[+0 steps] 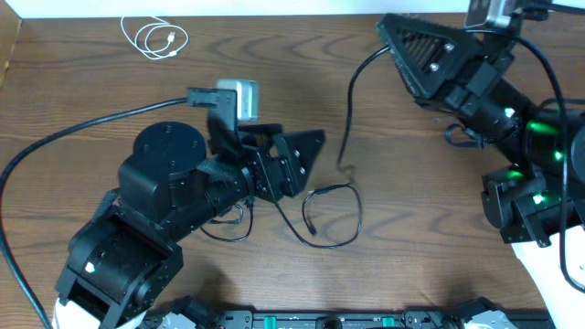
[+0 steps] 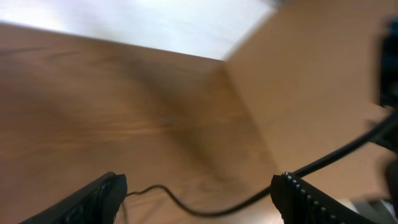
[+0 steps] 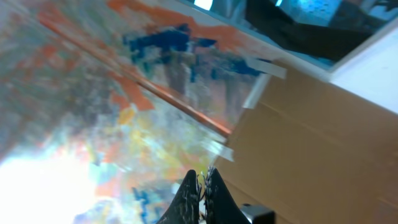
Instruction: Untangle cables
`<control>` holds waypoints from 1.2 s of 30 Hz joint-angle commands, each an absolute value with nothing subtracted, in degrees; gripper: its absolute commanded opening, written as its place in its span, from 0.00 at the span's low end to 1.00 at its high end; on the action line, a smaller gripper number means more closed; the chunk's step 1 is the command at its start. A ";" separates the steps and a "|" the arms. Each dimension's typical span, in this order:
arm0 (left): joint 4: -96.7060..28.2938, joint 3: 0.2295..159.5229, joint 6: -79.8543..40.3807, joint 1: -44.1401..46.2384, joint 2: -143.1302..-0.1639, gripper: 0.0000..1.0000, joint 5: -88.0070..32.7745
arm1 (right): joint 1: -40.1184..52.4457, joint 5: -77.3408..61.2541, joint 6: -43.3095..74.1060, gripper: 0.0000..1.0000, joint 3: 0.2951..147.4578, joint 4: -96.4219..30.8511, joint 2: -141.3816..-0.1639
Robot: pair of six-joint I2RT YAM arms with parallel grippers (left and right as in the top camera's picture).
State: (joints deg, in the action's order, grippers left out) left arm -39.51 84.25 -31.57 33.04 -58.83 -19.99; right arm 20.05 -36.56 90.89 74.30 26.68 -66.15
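A short white cable (image 1: 155, 38) lies coiled at the table's far left. One black cable (image 1: 348, 100) runs from my raised right gripper (image 1: 386, 37) down to the table middle. There it joins a black loop (image 1: 334, 217) that passes under my left arm. My left gripper (image 1: 311, 151) is open and high over this tangle. In the left wrist view a black cable (image 2: 205, 211) hangs in the air between the open fingers (image 2: 200, 183). In the right wrist view the jaws (image 3: 203, 177) are pressed together; the cable itself does not show there.
A thick black cord (image 1: 82, 128) from the left arm sweeps across the left of the table. The right arm's base (image 1: 530, 196) stands at the right edge. A cardboard wall (image 2: 311, 87) rises at the table's side.
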 commanded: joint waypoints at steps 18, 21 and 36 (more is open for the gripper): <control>-22.24 84.77 -22.26 32.80 -59.27 0.87 -44.53 | 19.97 -38.02 99.26 0.02 75.11 21.02 -66.24; -21.96 84.77 -22.26 32.80 -60.49 0.87 -44.42 | 19.97 -39.94 99.42 0.01 75.11 20.99 -66.24; -17.37 84.77 -24.27 32.80 -61.93 0.53 -44.56 | 19.97 -43.72 99.15 0.01 75.11 17.28 -66.35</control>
